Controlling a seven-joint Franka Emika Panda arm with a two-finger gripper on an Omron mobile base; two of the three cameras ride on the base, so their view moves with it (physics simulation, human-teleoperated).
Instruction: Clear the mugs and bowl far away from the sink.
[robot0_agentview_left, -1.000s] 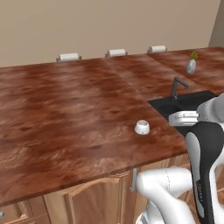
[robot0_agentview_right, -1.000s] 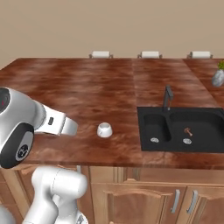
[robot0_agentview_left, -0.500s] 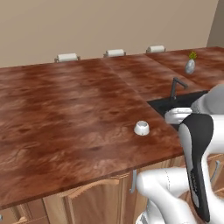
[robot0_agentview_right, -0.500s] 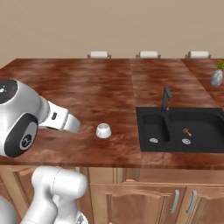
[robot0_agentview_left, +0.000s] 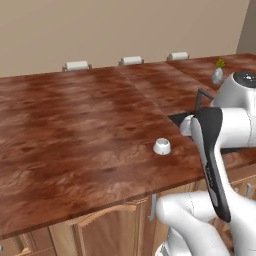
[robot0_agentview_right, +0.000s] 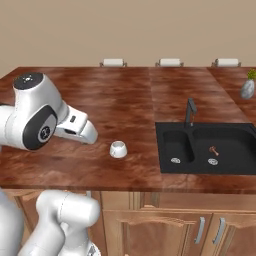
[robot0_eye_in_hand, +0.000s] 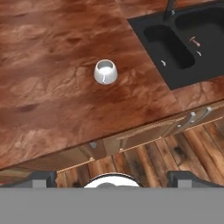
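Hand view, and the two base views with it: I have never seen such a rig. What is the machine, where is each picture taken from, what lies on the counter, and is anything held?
The machine is a white robot arm on a base that can drive, in a rendered kitchen. Two cameras ride on the base behind the arm, one to its left and one to its right, and look over the wooden counter. The third camera sits on the hand and looks down along the gripper, whose jaws stand wide apart and hold nothing.

On the counter stands a small white cup-like vessel, left of the black two-basin sink; no handle can be made out. A small reddish object lies in the larger basin. A grey vase stands at the far right.
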